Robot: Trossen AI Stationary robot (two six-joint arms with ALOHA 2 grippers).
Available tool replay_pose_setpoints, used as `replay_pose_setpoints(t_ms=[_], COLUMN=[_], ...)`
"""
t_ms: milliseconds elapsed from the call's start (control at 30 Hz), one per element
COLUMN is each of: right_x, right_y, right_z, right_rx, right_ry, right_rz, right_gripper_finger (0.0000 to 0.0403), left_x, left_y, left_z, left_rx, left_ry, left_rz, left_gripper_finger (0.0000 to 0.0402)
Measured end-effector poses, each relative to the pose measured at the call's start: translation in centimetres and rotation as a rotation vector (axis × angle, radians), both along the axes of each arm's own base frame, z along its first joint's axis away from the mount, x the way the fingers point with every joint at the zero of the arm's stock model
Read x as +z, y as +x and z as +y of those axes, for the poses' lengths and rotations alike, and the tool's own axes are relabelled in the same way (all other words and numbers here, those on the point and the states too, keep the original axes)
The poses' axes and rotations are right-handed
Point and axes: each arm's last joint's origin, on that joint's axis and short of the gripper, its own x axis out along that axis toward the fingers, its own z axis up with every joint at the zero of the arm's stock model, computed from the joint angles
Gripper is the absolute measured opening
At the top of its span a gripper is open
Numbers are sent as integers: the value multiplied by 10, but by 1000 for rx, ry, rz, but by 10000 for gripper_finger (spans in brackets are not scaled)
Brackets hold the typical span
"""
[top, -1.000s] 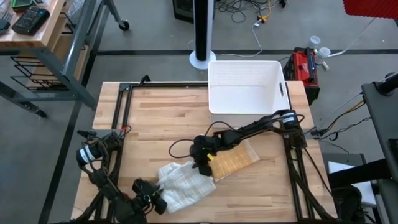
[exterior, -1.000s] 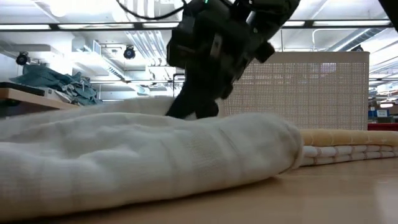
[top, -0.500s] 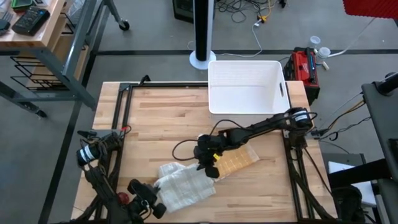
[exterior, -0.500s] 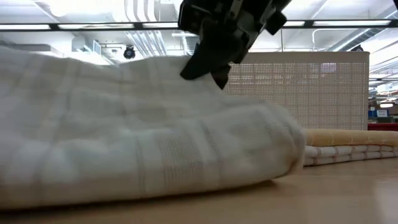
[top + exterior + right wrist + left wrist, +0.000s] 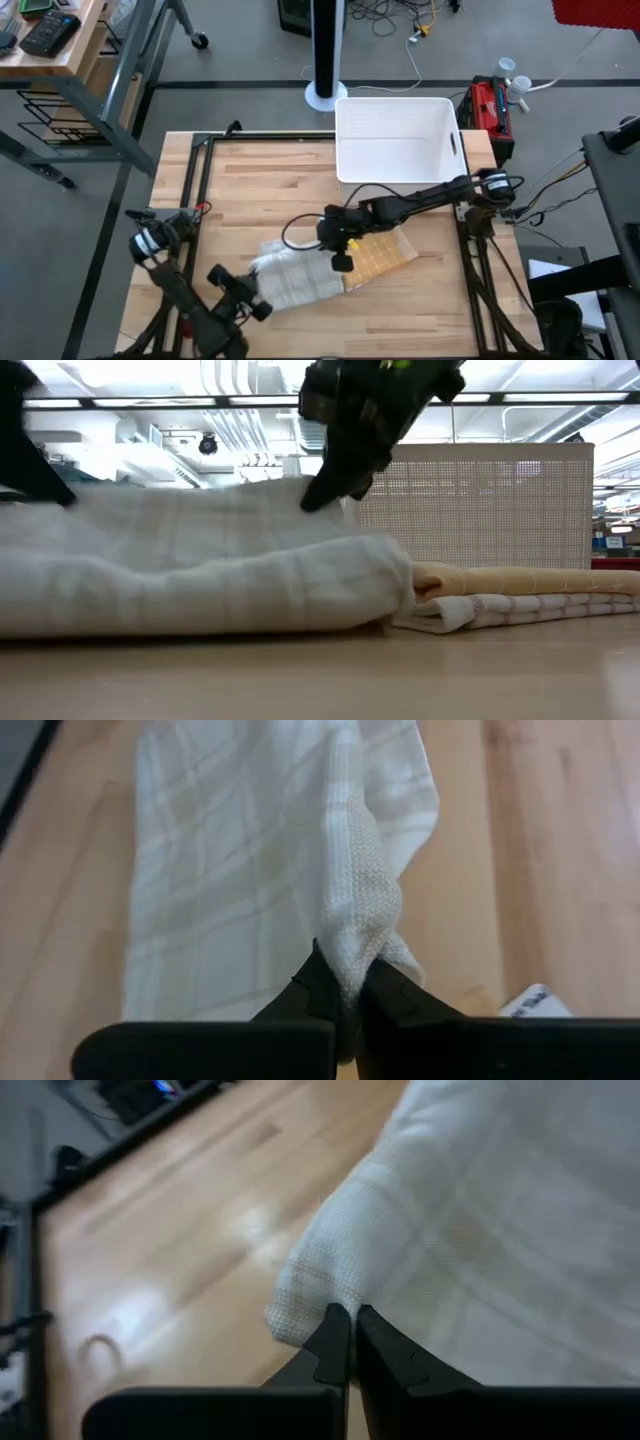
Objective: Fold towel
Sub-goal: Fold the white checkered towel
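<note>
White checked towel [image 5: 297, 281] is spread out, one edge lifted, at the front middle of the wooden desk [image 5: 265, 190], held at two places.

Left end effector [image 5: 255, 305] sits at the towel's front-left edge, near the front of the desk. In the left wrist view its fingers [image 5: 330, 1342] are pressed together on a pinched corner of the towel [image 5: 480, 1230]; weave bulges just beyond the tips.

Right end effector [image 5: 341, 262] is at the towel's right edge, its arm reaching in from the right side of the desk. In the right wrist view its fingers [image 5: 318, 982] are clamped on a gathered ridge of the towel [image 5: 250, 880], and the cloth spreads flat on the desk beyond.

Low view: the towel [image 5: 190, 580] forms a thick fold across the left and centre, with the right end effector [image 5: 330, 490] on its top edge.

Yellow folded towel [image 5: 378, 257] lies just to the right of the white one, partly under its edge; in the low view it [image 5: 530, 595] is a flat stack touching the white fold.

White plastic bin [image 5: 395, 140] stands at the far edge of the desk, well apart from the towels.
</note>
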Motion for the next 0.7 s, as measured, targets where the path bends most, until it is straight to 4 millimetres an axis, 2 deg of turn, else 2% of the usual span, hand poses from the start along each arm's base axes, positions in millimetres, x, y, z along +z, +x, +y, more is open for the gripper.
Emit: replay_pose_setpoints(t_ms=[133, 400, 567, 700], right_x=[-11, -55, -83, -88], right_y=[5, 18, 23, 25], right_z=[-14, -52, -59, -59], right_rx=[-47, -141, -153, -194], right_ry=[-40, -45, -11, 26], right_rz=[20, 113, 169, 176], right_gripper_finger=[2, 1, 2, 15], left_x=[-22, -61, -84, -92], left_y=[3, 6, 9, 12], left_z=[28, 76, 91, 100], left_rx=[68, 179, 137, 155], left_ry=[71, 111, 84, 68], left_rz=[41, 25, -49, -68], left_gripper_finger=[2, 2, 2, 16])
